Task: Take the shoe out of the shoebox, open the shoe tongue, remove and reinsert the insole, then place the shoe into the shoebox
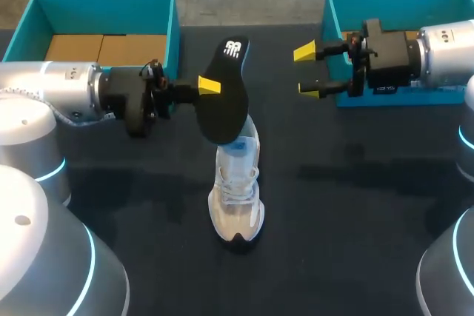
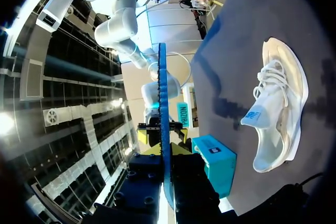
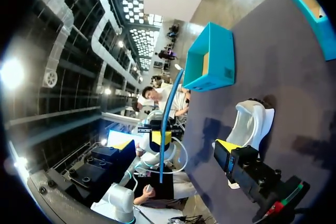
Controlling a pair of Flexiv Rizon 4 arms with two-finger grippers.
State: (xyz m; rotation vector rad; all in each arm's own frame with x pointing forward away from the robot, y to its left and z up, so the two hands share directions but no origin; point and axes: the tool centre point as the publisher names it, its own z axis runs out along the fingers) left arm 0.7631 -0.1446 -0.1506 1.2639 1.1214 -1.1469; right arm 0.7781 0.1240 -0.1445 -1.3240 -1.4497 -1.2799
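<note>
The left gripper [image 1: 215, 88] was pinched on the insole [image 1: 224, 94], one yellow tip showing on the near face and the other hidden behind it. The insole was black with a blue edge. It hung in the air roughly level, the narrower printed end towards the boxes and the broad end towards the robot. In the left wrist view it showed edge-on as a thin blue line [image 2: 163, 129] running straight out between the fingers.

From above, the broad end overlapped the heel of the shoe [image 1: 237, 192]. Both wrist views showed a gap between the two, so the insole was clear of the shoe. The shoe was white, upright on its sole on the dark table [image 1: 355, 205], toe towards the robot and heel towards the boxes, with its tongue standing up. It sat beside and below the left gripper, not in either hand.

The right gripper [image 1: 308, 70] hung across from the insole with its fingers spread wide and nothing between them. It was near the front corner of the right box [image 1: 331, 12]. The left box [image 1: 111, 1] stood behind the left arm. Both boxes were teal and open, and the shoe stood well apart from each.
</note>
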